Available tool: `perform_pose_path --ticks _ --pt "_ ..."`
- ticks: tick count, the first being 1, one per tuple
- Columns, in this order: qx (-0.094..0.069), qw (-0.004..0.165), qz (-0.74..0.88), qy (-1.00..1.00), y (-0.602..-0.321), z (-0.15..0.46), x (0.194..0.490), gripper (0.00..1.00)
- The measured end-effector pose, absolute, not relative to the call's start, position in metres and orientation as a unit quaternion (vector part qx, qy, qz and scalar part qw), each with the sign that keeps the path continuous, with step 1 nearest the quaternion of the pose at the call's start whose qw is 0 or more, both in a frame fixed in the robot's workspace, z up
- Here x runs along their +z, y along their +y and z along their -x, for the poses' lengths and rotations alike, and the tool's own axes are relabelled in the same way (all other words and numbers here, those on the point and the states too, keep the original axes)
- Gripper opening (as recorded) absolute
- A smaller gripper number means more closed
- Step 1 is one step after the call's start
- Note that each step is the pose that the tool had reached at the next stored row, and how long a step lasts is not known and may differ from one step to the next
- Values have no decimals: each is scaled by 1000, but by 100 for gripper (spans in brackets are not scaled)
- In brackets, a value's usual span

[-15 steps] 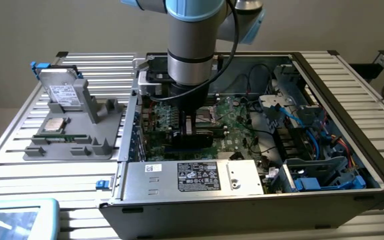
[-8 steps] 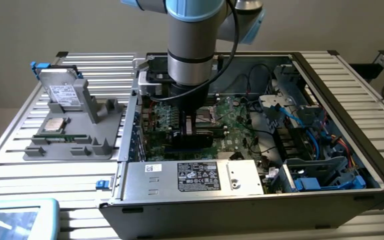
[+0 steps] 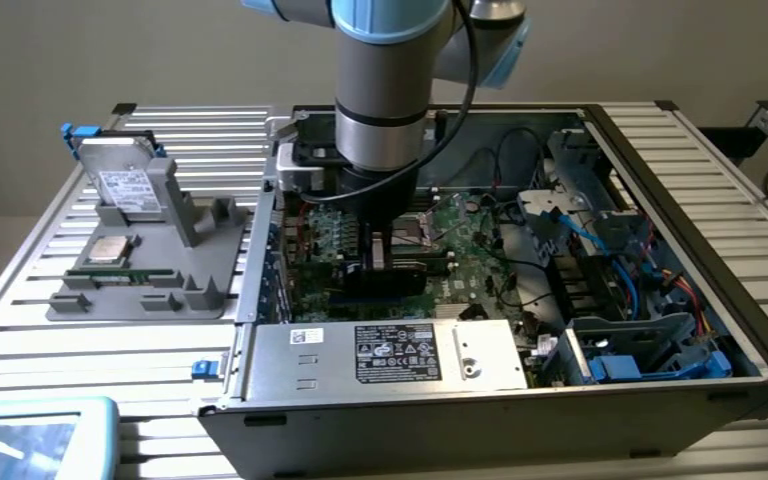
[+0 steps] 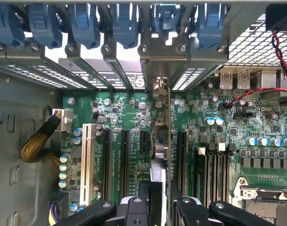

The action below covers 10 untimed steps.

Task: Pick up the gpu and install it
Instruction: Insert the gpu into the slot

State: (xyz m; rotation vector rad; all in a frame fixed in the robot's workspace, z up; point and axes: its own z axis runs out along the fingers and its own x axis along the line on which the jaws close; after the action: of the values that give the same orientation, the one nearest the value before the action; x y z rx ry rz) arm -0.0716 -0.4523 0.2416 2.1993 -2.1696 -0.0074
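My gripper [image 3: 381, 248] reaches down into the open computer case [image 3: 704, 250] over the green motherboard [image 3: 471, 250]. It is shut on the gpu [image 3: 387, 282], whose black cooler shows just below the fingers. In the wrist view the gpu [image 4: 161, 155] appears edge-on, standing upright between the two black fingers [image 4: 134, 209] of the gripper [image 4: 158, 205]. It runs along a black expansion slot, between other slots [image 4: 123, 160]. Its silver end bracket [image 4: 155, 56] lies against the rear slot openings of the case. Whether the card's edge is fully down in the slot is hidden.
A grey fixture [image 3: 144, 285] outside the case at the exterior view's left holds a silver hard drive [image 3: 131, 190], a processor chip [image 3: 113, 250] and a memory stick [image 3: 117, 272]. Blue latches [image 4: 87, 23] line the rear slots. The power supply [image 3: 384, 355] and blue cables [image 3: 624, 270] crowd the case.
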Motion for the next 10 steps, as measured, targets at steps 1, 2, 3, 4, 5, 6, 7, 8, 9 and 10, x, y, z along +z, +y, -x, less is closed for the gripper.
perform_pose_path --ticks 1,2,3,4,5,6,7,8,9,10 --pt "-2 26 -712 -702 -452 72 241 27" --pt "-2 26 -712 -702 -452 72 241 27" --pt "-2 26 -712 -701 -452 73 241 27" --pt "-2 26 -712 -701 -452 73 241 27" --pt "-2 26 -713 -701 -452 72 241 27" --pt "-3 26 -713 -701 -452 72 241 27" --pt "-2 26 -713 -700 -452 72 241 27" --pt "-2 26 -714 -700 -452 71 241 27" --pt "-2 26 -714 -699 -452 71 241 27" --pt "-2 26 -715 -699 -452 71 241 27"
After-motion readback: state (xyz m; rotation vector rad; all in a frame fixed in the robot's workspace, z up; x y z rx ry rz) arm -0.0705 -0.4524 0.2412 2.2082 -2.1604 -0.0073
